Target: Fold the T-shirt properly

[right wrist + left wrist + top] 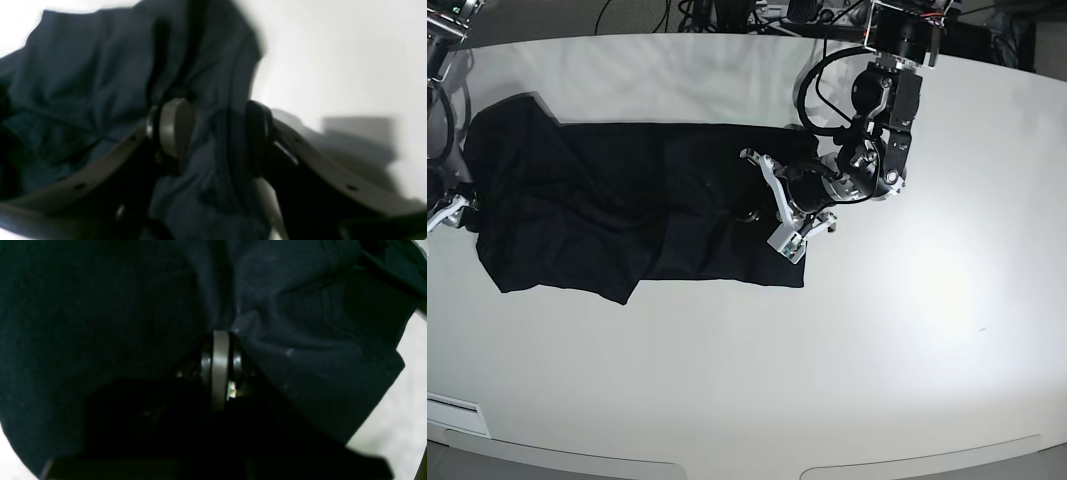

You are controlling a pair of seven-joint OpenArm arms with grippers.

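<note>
Counter [907,330] white, broad and bare over most of its area. It carries the T-shirt [627,200], which lies spread lengthwise across the far left half. The shirt is partly doubled over: a lapped edge shows along its near side and the left end is rumpled.

Risk assessment:
- The shirt is large and limp. If it is lifted or dragged from one end only, the lapped layers are likely to slide apart and the fold line to skew.
- Left fingers [220,366] are clenched tight well in from the shirt's right edge. Creases run into their tips, so they appear to be pinching cloth. How many layers are caught cannot be told. A one-layer pinch would peel the top ply away from the rest.
- Right fingers [175,126] are spread apart at the shirt's far left end, with dark cloth bunched between them. The view is smeared, so contact with the cloth cannot be confirmed. If they rise without closing, that end stays down while the other end travels, and the shirt twists.
- Rumpling at the left end could be sealed into the next fold.

Surroundings: cables [642,12] and dark equipment sit beyond the far rim, well apart from the shirt. Nothing on the counter obstructs either arm's path.
</note>
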